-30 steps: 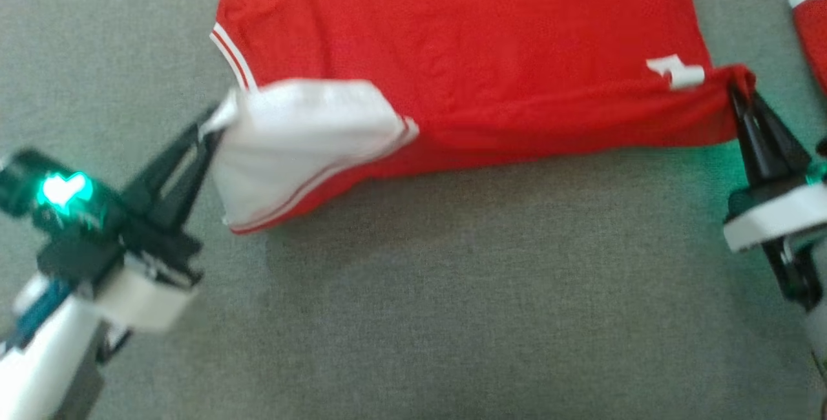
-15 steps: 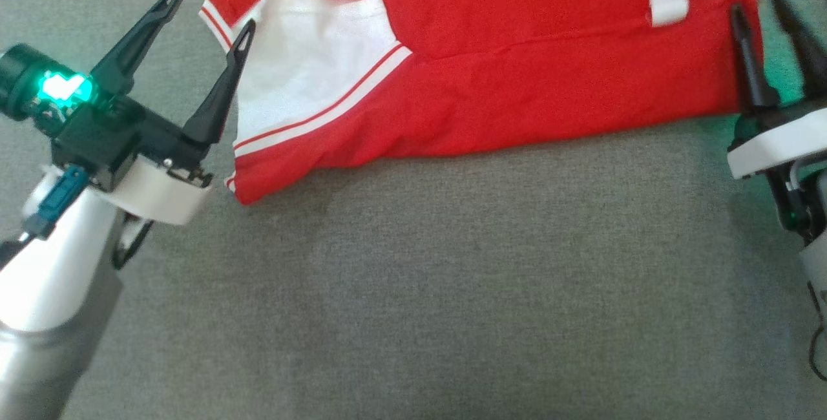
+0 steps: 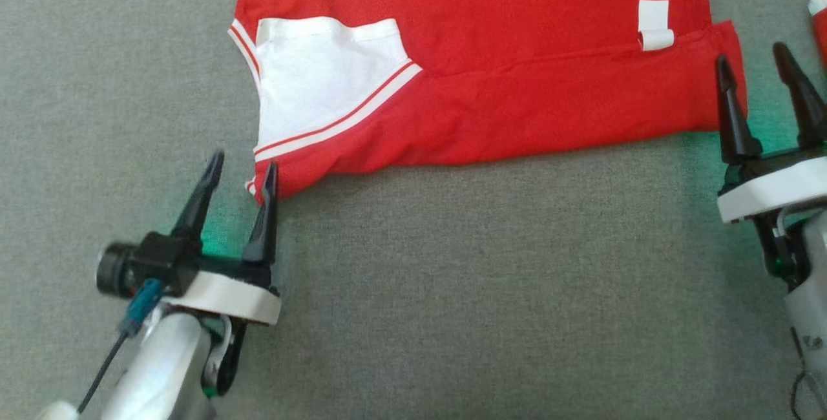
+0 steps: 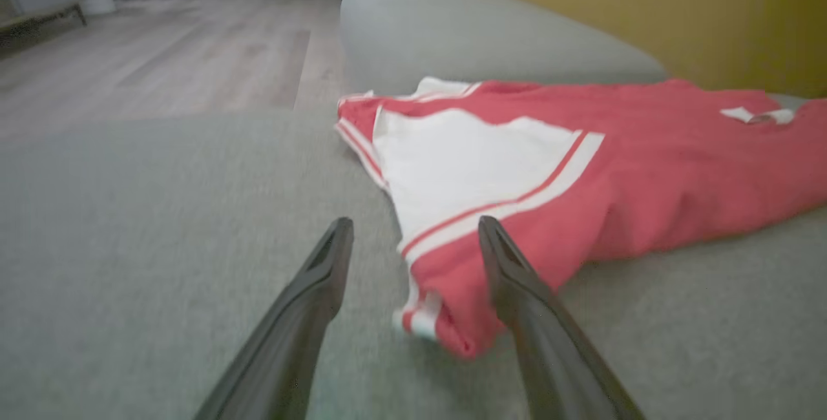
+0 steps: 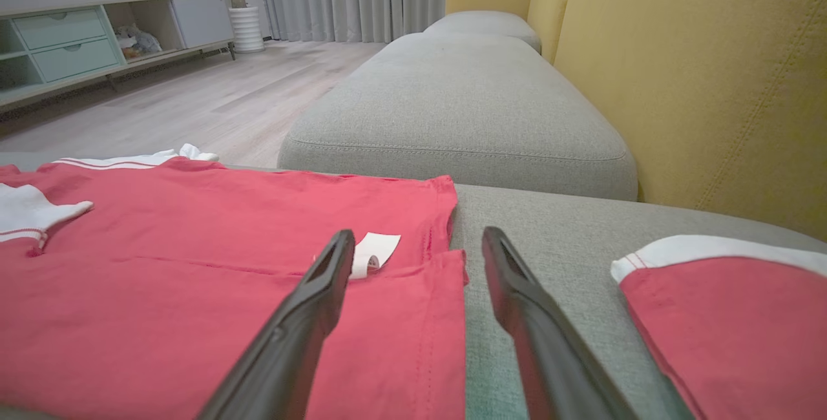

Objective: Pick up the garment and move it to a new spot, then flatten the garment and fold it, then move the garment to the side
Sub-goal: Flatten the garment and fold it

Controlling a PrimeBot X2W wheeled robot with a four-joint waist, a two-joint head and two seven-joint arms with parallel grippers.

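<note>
Left tool point(image 3: 244, 161), lower left, and right tool point(image 3: 751, 55), right edge: both wide open, empty. Risk: my next pinch snags one shirt point(image 3: 517, 32) layer, skewing the fold.

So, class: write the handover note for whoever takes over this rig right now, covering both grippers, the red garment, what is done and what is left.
Left gripper: open, holding nothing, fingers astride the red garment's near left corner.
Right gripper: open, holding nothing, at the near right corner.
Garment: spread on the grey cushion, white panel facing up; its near strip looks folded over the rest. A second red garment lies further right, apart.
Done: apparently moved, flattened, first fold laid.
Left: probably more folds, then move it to the side.
</note>
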